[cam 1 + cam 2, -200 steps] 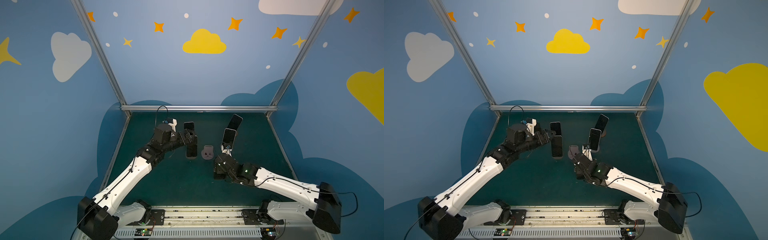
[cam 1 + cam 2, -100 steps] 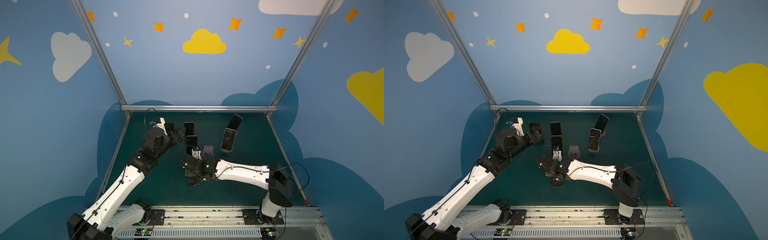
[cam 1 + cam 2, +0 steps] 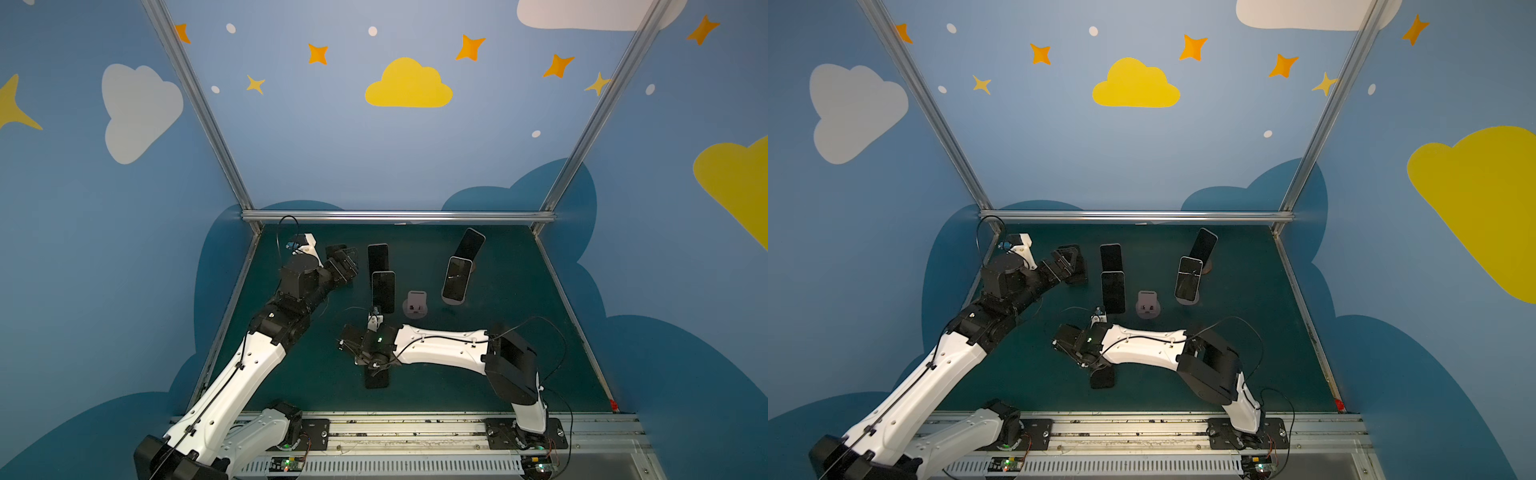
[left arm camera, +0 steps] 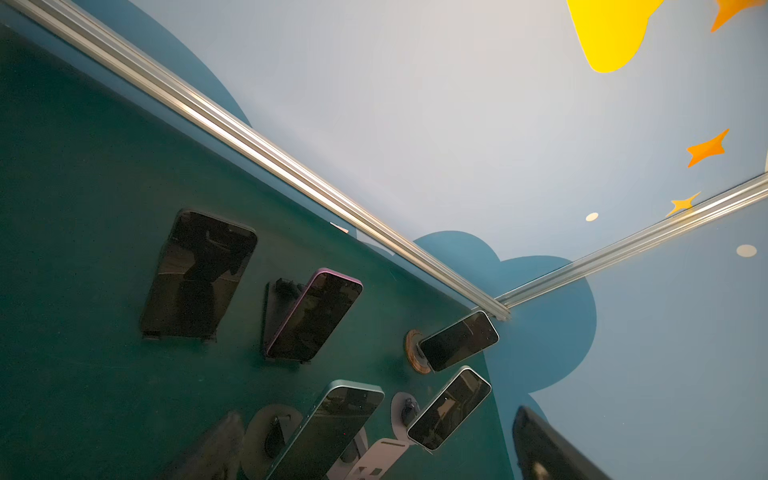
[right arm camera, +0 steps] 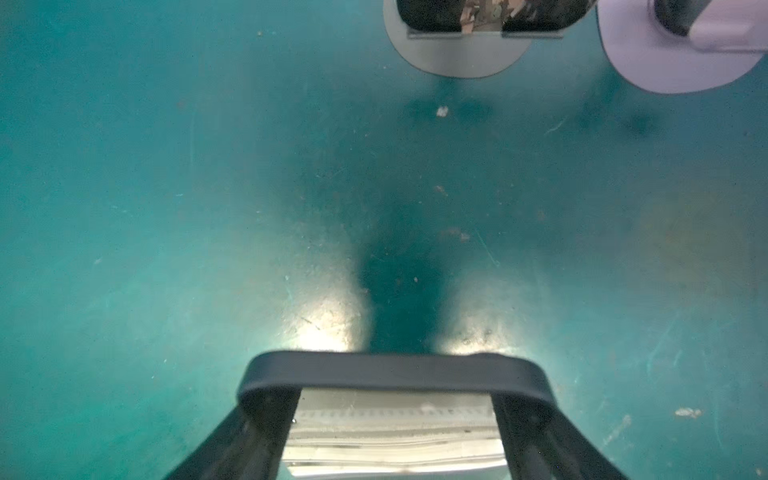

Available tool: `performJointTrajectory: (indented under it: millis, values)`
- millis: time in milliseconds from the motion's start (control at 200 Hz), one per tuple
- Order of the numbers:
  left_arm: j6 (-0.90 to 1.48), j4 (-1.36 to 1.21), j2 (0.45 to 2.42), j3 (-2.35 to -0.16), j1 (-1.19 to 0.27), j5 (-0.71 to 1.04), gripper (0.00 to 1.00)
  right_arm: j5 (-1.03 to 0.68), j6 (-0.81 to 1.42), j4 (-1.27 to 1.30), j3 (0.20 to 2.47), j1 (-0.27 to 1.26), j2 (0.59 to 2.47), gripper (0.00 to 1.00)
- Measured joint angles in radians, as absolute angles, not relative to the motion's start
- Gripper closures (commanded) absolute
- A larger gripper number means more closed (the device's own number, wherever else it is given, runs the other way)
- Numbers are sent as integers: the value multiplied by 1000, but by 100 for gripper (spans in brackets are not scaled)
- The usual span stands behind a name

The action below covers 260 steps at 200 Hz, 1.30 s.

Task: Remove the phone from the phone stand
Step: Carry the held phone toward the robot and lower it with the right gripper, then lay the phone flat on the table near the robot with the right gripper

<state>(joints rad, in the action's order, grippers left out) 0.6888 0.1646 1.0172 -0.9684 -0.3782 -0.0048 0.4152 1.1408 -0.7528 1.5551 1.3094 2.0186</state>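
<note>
since a second ago the right gripper (image 5: 395, 395) has swung leftward to lower centre, and the left gripper (image 3: 341, 262) has backed into the upper left, jaws wide, empty. five propped phones (image 4: 313, 316), it seems, hard to count from above; one bare stand (image 3: 417, 305). right arm (image 3: 440, 343) folded low, clamping the phone (image 3: 376, 379) flat over the mat (image 3: 519, 299).

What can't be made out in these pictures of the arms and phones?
Both top views: the held phone shows only a dark end; the right wrist covers the rest.
Right wrist view: the picture's edge crops its screen, between the right end effector's fingers.
Left wrist view: the left end effector shows only as blurred dark shapes.
A top view: the right wrist camera hides the base of the standing phone behind it.
</note>
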Motion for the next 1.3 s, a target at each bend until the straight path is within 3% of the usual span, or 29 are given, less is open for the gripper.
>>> performJointTrajectory:
  millis: [526, 846, 1302]
  values:
    - [737, 161, 1018, -968, -332, 41, 0, 345, 1144, -808, 1673, 1299, 2158, 45]
    - [748, 161, 1036, -968, -316, 68, 0, 218, 1053, -900, 1783, 1278, 2246, 45]
    - [755, 160, 1048, -968, -310, 82, 0, 113, 990, -970, 1863, 1238, 2290, 38]
